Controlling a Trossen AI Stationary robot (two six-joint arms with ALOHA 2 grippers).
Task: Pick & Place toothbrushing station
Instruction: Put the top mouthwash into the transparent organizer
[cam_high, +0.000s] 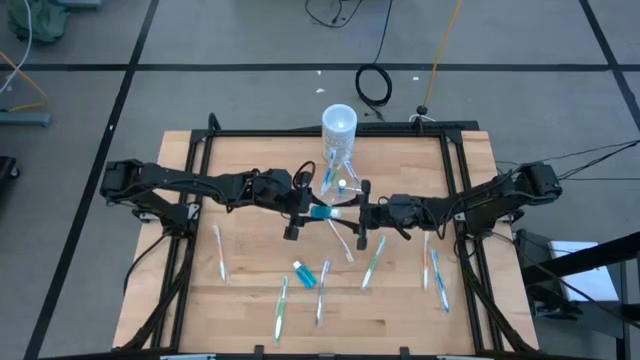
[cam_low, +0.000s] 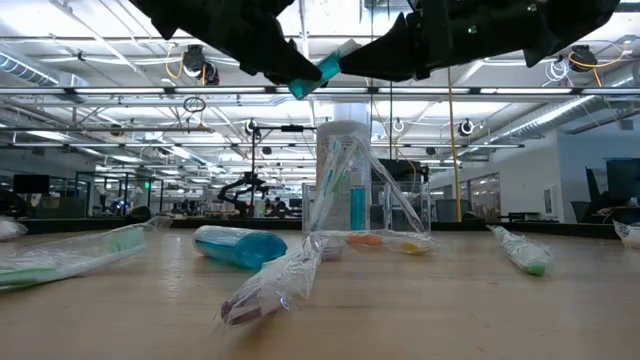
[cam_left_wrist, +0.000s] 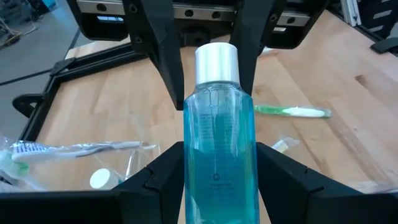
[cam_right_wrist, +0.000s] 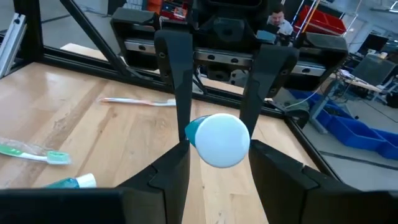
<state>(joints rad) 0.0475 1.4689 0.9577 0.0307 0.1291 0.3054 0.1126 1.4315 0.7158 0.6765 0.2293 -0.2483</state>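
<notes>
Both claws, left and right, we see clamped on one blue white-capped tube, held above the bench centre.

Between my left gripper and my right gripper hangs a tube above the table. Behind it stands the container; toothbrushes lie scattered before us.
</notes>
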